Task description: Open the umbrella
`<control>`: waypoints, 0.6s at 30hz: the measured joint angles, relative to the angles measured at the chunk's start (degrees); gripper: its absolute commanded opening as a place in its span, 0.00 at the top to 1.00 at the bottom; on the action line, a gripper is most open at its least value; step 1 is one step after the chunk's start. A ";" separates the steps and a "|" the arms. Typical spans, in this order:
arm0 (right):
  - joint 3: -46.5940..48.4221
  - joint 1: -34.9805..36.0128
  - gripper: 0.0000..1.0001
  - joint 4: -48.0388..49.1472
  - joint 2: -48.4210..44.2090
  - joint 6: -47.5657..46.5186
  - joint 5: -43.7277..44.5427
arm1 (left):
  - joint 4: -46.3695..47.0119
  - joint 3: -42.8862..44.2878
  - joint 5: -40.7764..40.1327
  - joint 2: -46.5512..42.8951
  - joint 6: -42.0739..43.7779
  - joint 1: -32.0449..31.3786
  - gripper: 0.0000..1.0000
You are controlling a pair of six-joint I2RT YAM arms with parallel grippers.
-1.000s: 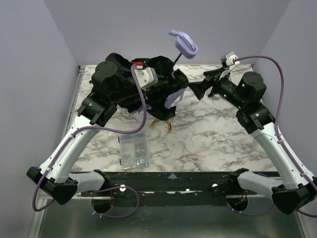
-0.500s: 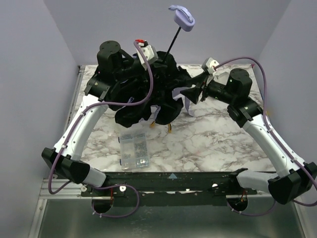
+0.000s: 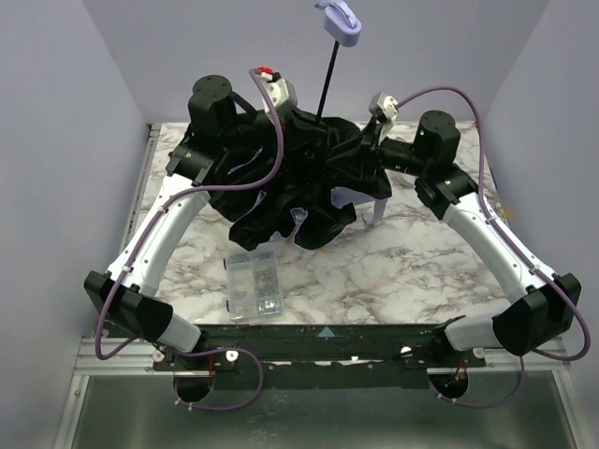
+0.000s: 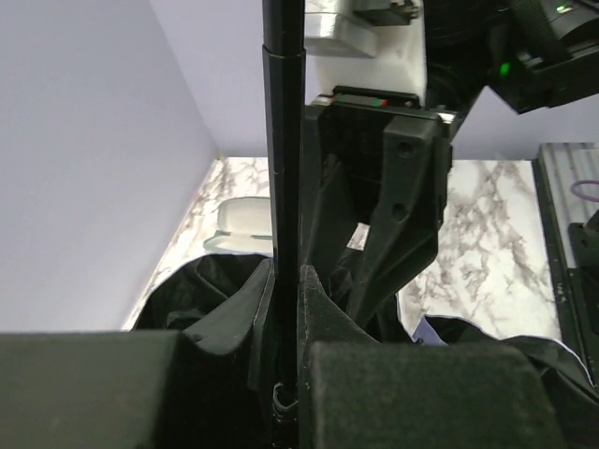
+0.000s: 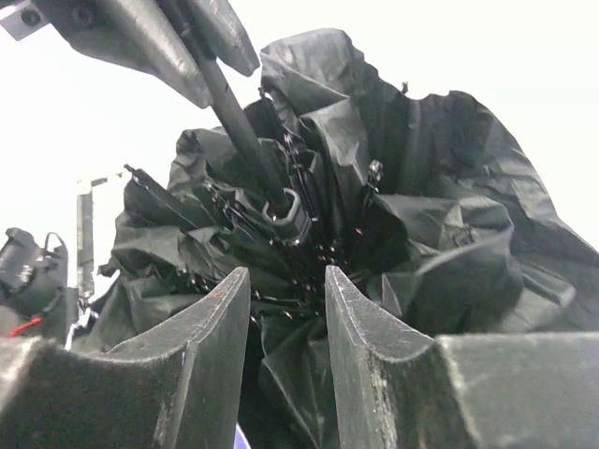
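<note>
The umbrella (image 3: 299,178) hangs above the marble table as a crumpled bundle of black lining. Its thin black shaft (image 3: 326,84) rises to the lavender handle (image 3: 339,21) at the top. My left gripper (image 3: 312,122) is shut on the shaft (image 4: 283,140), which runs up between the pads (image 4: 328,318) in the left wrist view. My right gripper (image 3: 360,154) comes in from the right. Its fingers (image 5: 365,318) stand narrow in the right wrist view, with black folds and ribs seen between them just below the runner (image 5: 290,213).
A clear parts box (image 3: 253,285) lies on the marble table (image 3: 421,271) in front of the umbrella. A pale oblong case (image 4: 245,217) rests near the back right corner. Lavender walls close in on the left, right and back.
The right gripper has moved left into the canopy and narrowed toward its folds. The left arm has tilted the umbrella, so the shaft stands steeper and the handle higher.
</note>
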 measured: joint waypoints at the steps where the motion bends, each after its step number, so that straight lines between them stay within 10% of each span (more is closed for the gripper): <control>1: 0.20 0.02 0.63 0.33 0.57 0.85 -0.52 | 0.81 -0.72 0.44 -0.02 -0.61 -0.02 1.00; 8: 0.07 0.70 0.81 0.37 1.68 2.58 -2.80 | 3.87 -4.48 3.30 -0.13 -4.74 -0.11 1.00; 18: -6.95 4.46 0.81 -1.60 1.20 -0.74 -5.84 | 6.05 -5.33 4.50 -0.35 -10.12 -0.11 1.00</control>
